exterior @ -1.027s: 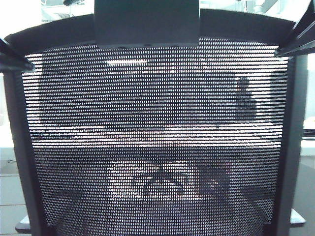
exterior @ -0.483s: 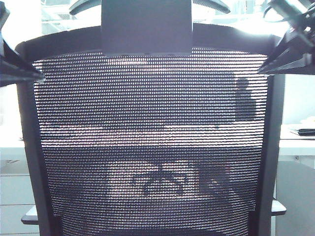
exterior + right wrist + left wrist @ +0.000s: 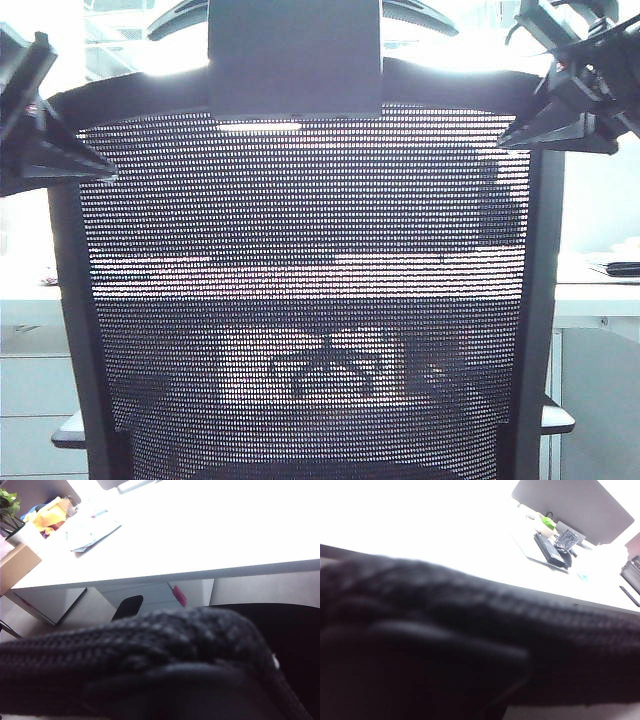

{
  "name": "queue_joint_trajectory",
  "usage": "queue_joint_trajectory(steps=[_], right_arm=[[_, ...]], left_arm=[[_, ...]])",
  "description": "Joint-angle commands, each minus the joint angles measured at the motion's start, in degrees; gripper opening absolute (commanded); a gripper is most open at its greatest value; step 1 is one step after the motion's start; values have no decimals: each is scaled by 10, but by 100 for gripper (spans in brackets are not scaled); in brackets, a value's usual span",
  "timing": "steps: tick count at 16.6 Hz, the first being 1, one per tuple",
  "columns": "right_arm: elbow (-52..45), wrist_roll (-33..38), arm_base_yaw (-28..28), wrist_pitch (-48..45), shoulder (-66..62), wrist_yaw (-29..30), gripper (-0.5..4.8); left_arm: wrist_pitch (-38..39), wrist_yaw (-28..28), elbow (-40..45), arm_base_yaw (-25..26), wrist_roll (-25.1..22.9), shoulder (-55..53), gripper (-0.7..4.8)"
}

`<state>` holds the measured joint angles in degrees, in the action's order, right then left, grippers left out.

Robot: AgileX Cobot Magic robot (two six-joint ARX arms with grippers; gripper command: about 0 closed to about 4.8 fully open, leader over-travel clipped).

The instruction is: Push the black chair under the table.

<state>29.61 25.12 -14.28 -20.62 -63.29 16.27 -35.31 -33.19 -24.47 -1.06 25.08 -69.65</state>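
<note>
Filling the exterior view, the black chair [image 3: 300,300] shows its mesh back square to the camera. Left gripper [image 3: 55,150] sits at the back's upper left corner, right gripper [image 3: 560,125] at the upper right; both are closed, holding nothing. Both wrist views look over the chair's top rail. Beyond, the table [image 3: 600,295] edge is seen through the mesh; armrests look short of it. Judgement: push underway, seat not yet tucked under.
</note>
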Motion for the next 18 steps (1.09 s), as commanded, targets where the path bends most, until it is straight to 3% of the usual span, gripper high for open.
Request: queue_joint_trajectory(steps=[1, 6, 18], right_arm=[[17, -1, 13, -69, -24, -49, -6], [70, -14, 14, -95, -101, -50, -6], [245, -16, 35, -131, -301, -47, -6]], left_arm=[[-43, 49, -43, 7, -11, -36, -6], [-75, 50, -70, 7, -11, -90, -6], [-87, 51, -268, 7, -20, -287, -6]])
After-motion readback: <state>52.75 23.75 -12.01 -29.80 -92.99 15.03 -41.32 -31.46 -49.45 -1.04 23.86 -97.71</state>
